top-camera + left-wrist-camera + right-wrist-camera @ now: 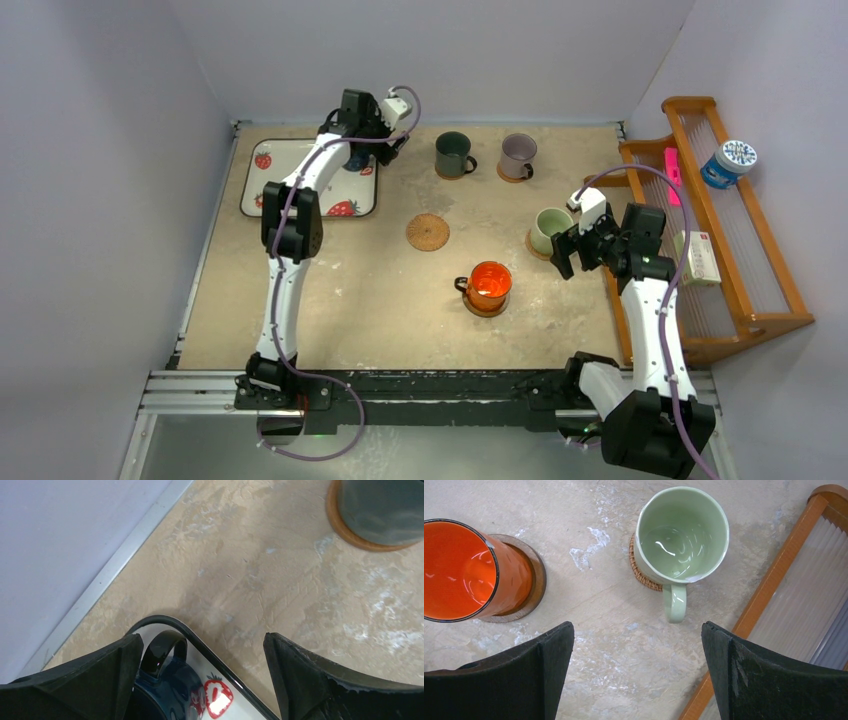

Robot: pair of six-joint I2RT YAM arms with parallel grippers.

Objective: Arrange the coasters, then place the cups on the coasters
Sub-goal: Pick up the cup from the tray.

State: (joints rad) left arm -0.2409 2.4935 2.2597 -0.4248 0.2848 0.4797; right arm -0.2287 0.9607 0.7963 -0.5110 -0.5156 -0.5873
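left claw (202,639) gaping over navy mug (169,689), right claw (638,627) gaping, empty

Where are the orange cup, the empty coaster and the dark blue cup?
orange cup (490,282), top view, its glossy inside.
empty coaster (427,232), top view, its woven centre.
navy cup (170,686), left wrist view, side below handle.

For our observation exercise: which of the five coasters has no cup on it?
The woven coaster lying alone in the middle. It is bare; the others carry the dark green cup, mauve cup, pale green cup and orange cup.
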